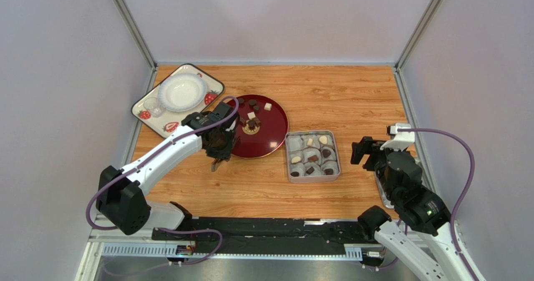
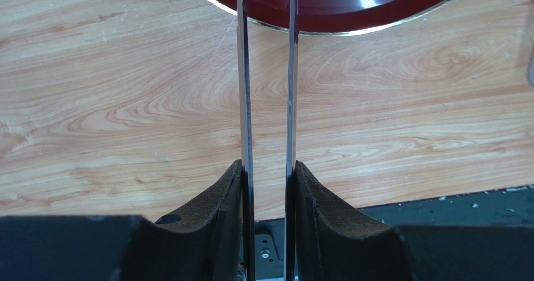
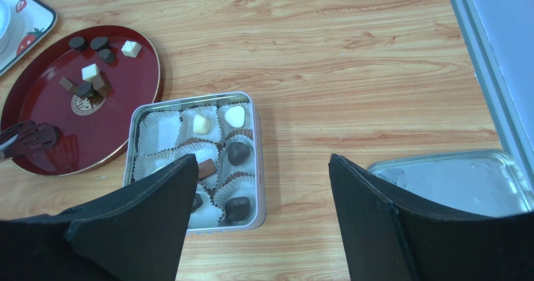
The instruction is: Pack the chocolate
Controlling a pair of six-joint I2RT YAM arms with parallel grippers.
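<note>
The left claw point(image 2: 266, 168) clamps tongs point(image 2: 245, 93), blades slightly apart; the right claw point(image 3: 260, 162) gapes wide. Loose chocolate point(image 3: 91, 72) lies on the red tray point(image 3: 125, 105) just ahead of the left claw. It looks light, brittle and likely slippery, best pinched gently across flat sides.

The wooden table point(image 1: 351, 99) carries a round red tray point(image 1: 268, 138), a strawberry-printed tray point(image 1: 145, 109) just beside its far-left rim, a square grey tin point(image 1: 289, 162) just right of it, and a metal lid point(image 3: 451, 181) farther right.

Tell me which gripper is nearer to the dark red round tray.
Left. The left gripper, holding metal tongs, is at the near left rim of the tray. The right gripper hangs open far to the right, past the grey tin.
</note>
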